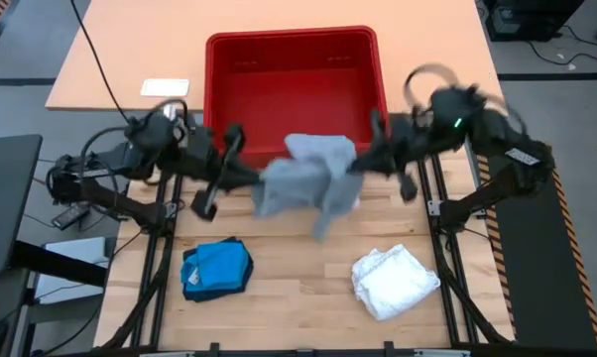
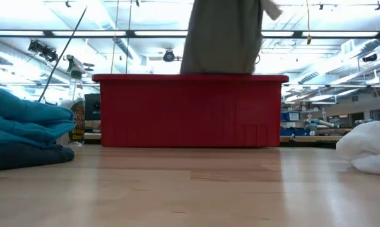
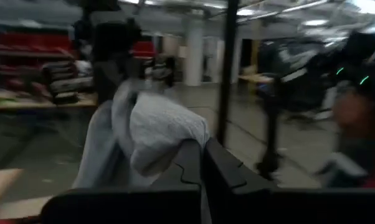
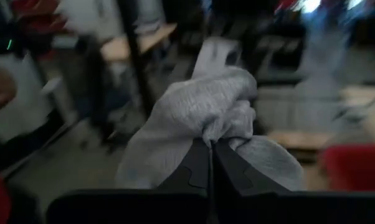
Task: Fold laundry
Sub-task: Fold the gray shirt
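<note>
A light grey garment hangs in the air between my two grippers, in front of the red basket's near wall; in the low view it hangs above the basket. My left gripper is shut on its left side, my right gripper on its right side. A folded bright blue garment on a dark navy one lies on the table near the left front. A crumpled white garment lies near the right front. My left gripper pinches a bunched part of the grey garment between its two fingers, coming level from the table's left; the cloth is lifted clear and hangs slack. My right gripper pinches a gathered bunch of the grey garment between its fingers, coming level from the right; cloth droops on both sides.
The red plastic basket stands at the table's far middle, right behind the held garment. A small white card lies far left of it. Bare wood shows at the table's near middle, between the blue and white garments.
</note>
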Controlling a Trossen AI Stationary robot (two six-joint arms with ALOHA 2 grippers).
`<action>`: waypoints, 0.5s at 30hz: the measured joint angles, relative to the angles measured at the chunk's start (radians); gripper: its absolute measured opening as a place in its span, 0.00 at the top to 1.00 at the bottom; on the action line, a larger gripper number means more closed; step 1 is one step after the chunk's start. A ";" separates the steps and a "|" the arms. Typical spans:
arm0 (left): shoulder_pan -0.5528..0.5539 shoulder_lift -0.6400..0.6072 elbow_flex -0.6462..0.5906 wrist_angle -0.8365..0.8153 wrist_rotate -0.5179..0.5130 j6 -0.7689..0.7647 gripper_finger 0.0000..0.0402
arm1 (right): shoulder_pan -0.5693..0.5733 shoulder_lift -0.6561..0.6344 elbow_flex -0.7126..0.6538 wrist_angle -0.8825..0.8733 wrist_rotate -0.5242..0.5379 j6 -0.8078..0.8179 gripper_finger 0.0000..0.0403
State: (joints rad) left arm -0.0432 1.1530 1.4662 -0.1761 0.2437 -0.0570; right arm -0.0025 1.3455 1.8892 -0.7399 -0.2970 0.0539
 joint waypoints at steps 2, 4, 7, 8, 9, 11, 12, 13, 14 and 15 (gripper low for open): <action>-0.083 0.026 0.002 0.007 -0.040 -0.082 0.99 | 0.074 0.012 -0.044 -0.003 0.023 0.026 0.98; -0.166 0.057 0.002 -0.026 -0.068 -0.173 0.99 | 0.133 0.036 -0.096 0.011 0.032 0.065 0.98; -0.282 0.131 0.002 -0.077 -0.119 -0.299 0.99 | 0.208 0.084 -0.179 0.033 0.015 0.095 0.98; -0.318 0.158 0.002 -0.096 -0.142 -0.344 0.99 | 0.227 0.102 -0.204 0.041 0.003 0.109 0.98; -0.351 0.189 0.002 -0.106 -0.163 -0.396 0.99 | 0.244 0.118 -0.229 0.057 -0.016 0.128 0.98; -0.401 0.253 0.002 -0.107 -0.176 -0.498 0.99 | 0.271 0.148 -0.274 0.088 -0.069 0.165 0.98; -0.423 0.283 0.002 -0.107 -0.177 -0.544 0.99 | 0.283 0.160 -0.295 0.114 -0.101 0.183 0.98; -0.443 0.312 0.002 -0.106 -0.178 -0.592 0.99 | 0.294 0.172 -0.315 0.144 -0.133 0.189 0.98; -0.458 0.340 0.002 -0.106 -0.179 -0.639 0.99 | 0.303 0.185 -0.335 0.171 -0.171 0.197 0.98; -0.469 0.362 0.001 -0.107 -0.179 -0.683 0.99 | 0.310 0.197 -0.353 0.195 -0.210 0.207 0.98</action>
State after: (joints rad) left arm -0.5121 1.5147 1.4673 -0.2832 0.0647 -0.7402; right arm 0.3079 1.5429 1.5364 -0.5446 -0.5067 0.2606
